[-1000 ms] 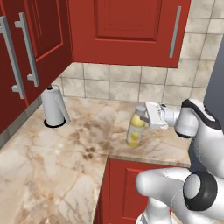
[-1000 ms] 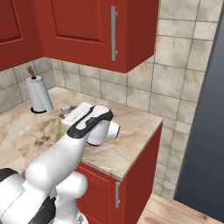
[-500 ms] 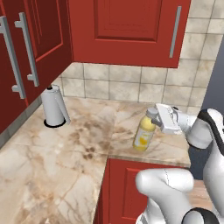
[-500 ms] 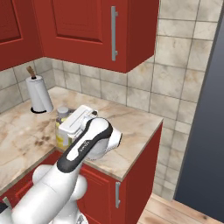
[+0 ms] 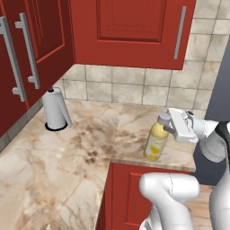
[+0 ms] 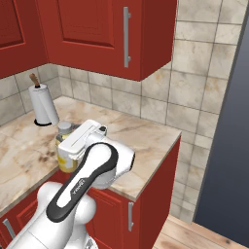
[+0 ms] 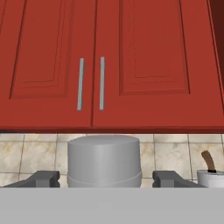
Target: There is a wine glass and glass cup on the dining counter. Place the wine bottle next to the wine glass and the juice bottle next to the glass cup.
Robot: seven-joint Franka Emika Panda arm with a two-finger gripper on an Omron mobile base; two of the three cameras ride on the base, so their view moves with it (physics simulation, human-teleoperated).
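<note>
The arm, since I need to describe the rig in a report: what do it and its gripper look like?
The arm is glossy white with rounded, bulbous links and dark grey joint bands. A white boxy hand ends in the gripper, whose two small fingertips are dark grey. No cables show.

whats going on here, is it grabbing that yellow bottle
A white robot arm has its gripper level with the grey cap of the juice bottle, which it holds upright near the front edge of a marbled kitchen counter. In the hand view the cap sits between the two fingertips with gaps on both sides, but the fingers are gripping the bottle below it. A paper towel roll stands further back by the tiled wall.
</note>
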